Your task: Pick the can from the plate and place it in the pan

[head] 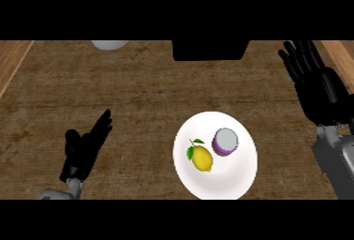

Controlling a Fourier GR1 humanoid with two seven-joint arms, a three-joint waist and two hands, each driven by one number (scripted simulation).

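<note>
Can, purple with a grey top, is seen standing on the white plate, just beside a lemon. Beyond the plate, a black shape and a pale round thing are cut off at the upper edge and cannot be made out. Left of the plate the left hand is held with fingers straight and apart; right of the plate the right hand likewise, with nothing gripped. The plate is set on a brown, rough-grained counter.

The left robot hand and right robot hand are black, slender-fingered, on grey forearms
</note>
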